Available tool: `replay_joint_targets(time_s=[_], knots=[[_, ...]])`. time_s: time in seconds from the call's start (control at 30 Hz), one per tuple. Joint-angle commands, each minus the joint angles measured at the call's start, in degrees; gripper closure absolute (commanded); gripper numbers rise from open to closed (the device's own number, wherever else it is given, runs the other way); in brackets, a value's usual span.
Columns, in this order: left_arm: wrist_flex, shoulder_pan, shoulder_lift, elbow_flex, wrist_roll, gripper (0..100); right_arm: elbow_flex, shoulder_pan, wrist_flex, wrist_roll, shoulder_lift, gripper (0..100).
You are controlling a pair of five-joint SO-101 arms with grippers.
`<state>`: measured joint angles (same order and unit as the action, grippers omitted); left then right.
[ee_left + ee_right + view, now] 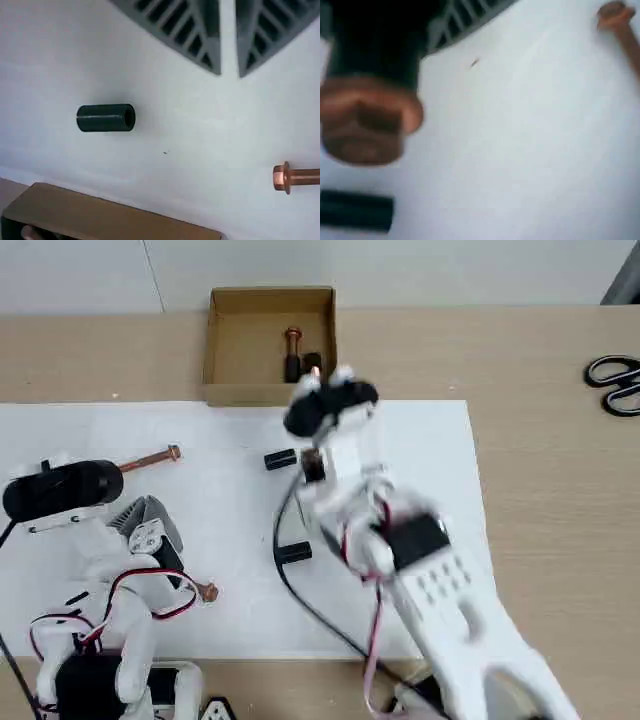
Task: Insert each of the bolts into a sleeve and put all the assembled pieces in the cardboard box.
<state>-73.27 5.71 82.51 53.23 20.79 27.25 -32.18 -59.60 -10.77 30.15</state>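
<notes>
My right gripper (313,468) hangs over the white sheet just in front of the cardboard box (222,340), shut on a black sleeve with a copper bolt in it (367,120). The box holds an assembled bolt and sleeve (292,352). A loose black sleeve (281,458) lies beside the right gripper, and another sleeve (292,552) lies nearer the front. One loose bolt (150,458) lies at the left, a second bolt (205,590) by the left arm. My left gripper (150,525) rests low at the front left, its jaws almost together and empty (230,72). Ahead of it are the sleeve (106,118) and the bolt head (282,176).
A white sheet (230,620) covers the work area on the wooden table. Black scissors (615,385) lie at the far right edge. The right arm's body and cables cross the sheet's right half. The box wall (100,215) stands beyond the sleeve in the left wrist view.
</notes>
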Motion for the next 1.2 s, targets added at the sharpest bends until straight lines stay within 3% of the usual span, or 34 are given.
replay_joint_targets(time_s=[0.0, 0.47, 0.67, 1.17], knots=[[0.18, 0.26, 0.26, 0.04, -0.44, 99, -15.65, 1.54, 1.8, 0.53, -12.62, 99.6], [0.09, 0.26, 0.26, 0.13, -0.44, 99, -69.45, 5.23, 2.24, 5.01, -57.1, 99.5], [-3.78, 0.26, 0.26, -0.04, -0.53, 99, -88.62, 7.52, 6.29, 4.84, -71.43, 99.5], [-5.1, 0.26, 0.26, -0.4, -0.62, 99, -106.73, 5.41, 17.63, 5.01, -96.66, 99.5]])
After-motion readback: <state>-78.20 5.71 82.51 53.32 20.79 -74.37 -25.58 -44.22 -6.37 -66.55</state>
